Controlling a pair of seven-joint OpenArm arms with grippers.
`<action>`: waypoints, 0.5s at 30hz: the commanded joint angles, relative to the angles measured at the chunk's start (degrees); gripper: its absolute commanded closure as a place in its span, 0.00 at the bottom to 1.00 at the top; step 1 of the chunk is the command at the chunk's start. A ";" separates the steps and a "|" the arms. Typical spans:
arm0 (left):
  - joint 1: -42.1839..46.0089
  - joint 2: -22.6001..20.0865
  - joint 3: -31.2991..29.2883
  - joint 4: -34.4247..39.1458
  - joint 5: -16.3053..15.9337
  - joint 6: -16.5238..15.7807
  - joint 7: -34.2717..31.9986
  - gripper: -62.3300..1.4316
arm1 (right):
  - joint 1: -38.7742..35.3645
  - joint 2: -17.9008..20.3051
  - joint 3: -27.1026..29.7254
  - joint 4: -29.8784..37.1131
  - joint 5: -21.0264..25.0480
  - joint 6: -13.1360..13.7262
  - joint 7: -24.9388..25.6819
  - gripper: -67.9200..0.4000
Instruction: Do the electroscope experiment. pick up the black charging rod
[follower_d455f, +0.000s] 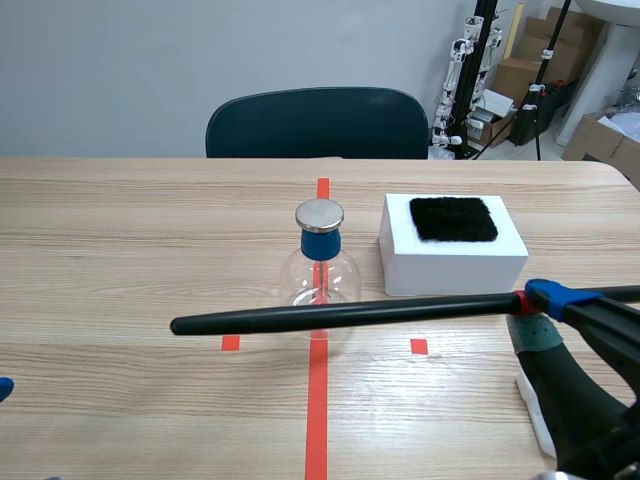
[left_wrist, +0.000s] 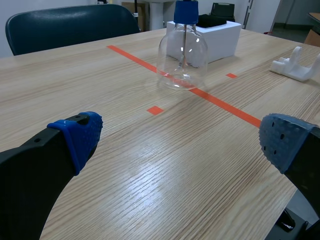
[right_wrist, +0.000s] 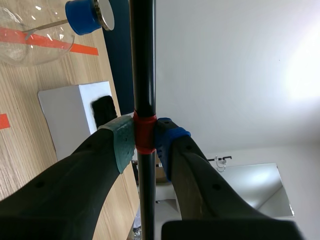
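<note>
Wooden counter with a dark chair behind it. A white block topped with a black fuzzy patch sits just beside the glass flask electroscope. Scene view shows the black charging rod held up roughly level, crossing in front of the flask. Right wrist view adds the grip detail: right claw clenched on the rod's red band. Only the left wrist view shows the left claw spread wide, grasping nothing, plus a small white stand off to one side
</note>
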 joint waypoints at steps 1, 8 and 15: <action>0.33 -0.17 -0.07 0.66 -0.72 -0.04 -2.86 0.00 | -0.13 0.44 0.02 1.73 0.63 -0.81 0.20 0.99; 0.33 -0.17 -0.07 0.66 -0.72 -0.04 -2.86 0.00 | -0.13 0.44 0.02 1.73 0.63 -0.81 -0.66 0.99; 0.33 -0.17 -0.07 0.66 -0.72 -0.04 -2.86 0.00 | -0.13 0.44 0.02 1.73 0.63 -0.81 -1.14 0.99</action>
